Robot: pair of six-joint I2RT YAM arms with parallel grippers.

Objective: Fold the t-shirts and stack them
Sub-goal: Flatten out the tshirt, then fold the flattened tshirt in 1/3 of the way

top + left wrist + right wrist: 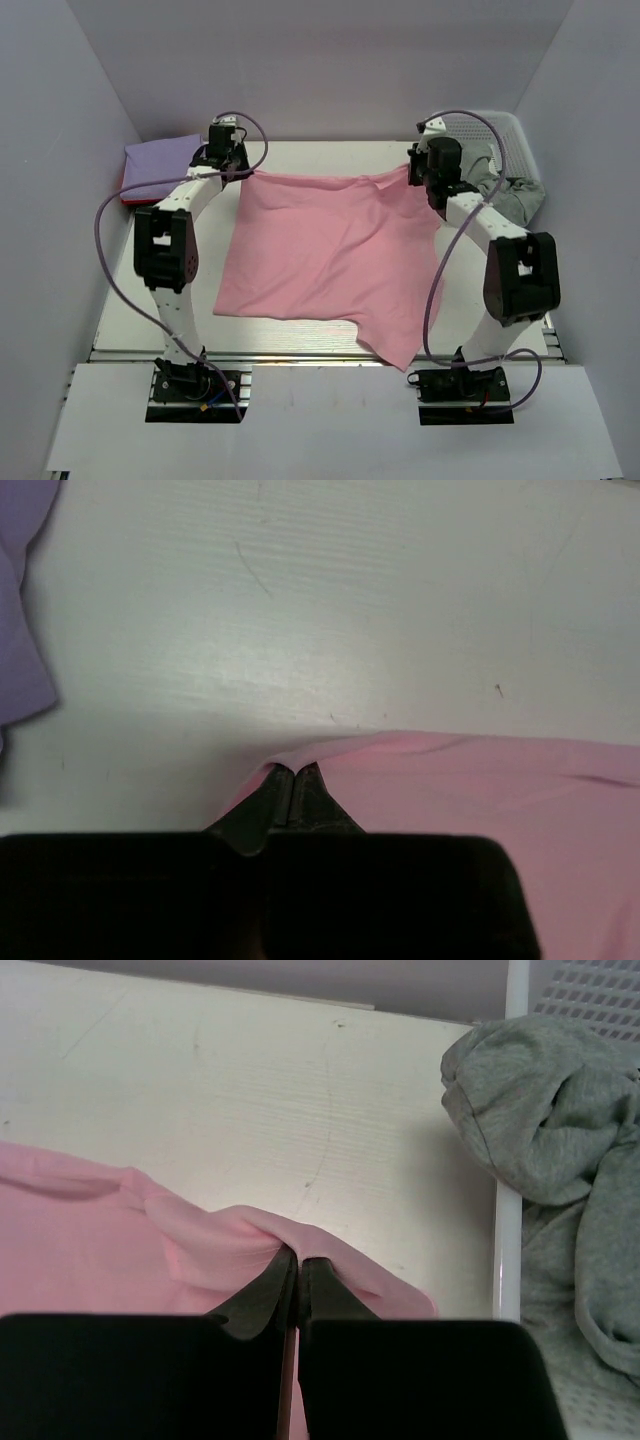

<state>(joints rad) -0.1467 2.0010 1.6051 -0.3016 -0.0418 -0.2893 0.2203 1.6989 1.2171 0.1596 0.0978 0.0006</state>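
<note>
The light pink t-shirt (pixel 320 255) lies spread over the middle of the table, its far edge stretched between both grippers. My left gripper (pixel 232 165) is shut on its far left corner; in the left wrist view the pink cloth (pixel 480 810) bunches at the closed fingertips (pixel 290 772). My right gripper (pixel 425 178) is shut on the far right corner; the pink cloth (pixel 200 1250) folds over the closed tips (pixel 298 1256). A lavender t-shirt (pixel 160 165) lies folded at the far left, also at the left edge of the left wrist view (pixel 20 630). A red edge (pixel 133 202) shows beneath it.
A white perforated basket (pixel 505 135) stands at the far right with grey cloth (pixel 505 185) hanging over its rim; the grey cloth (pixel 550 1130) sits close to the right of my right gripper. Grey walls enclose the table.
</note>
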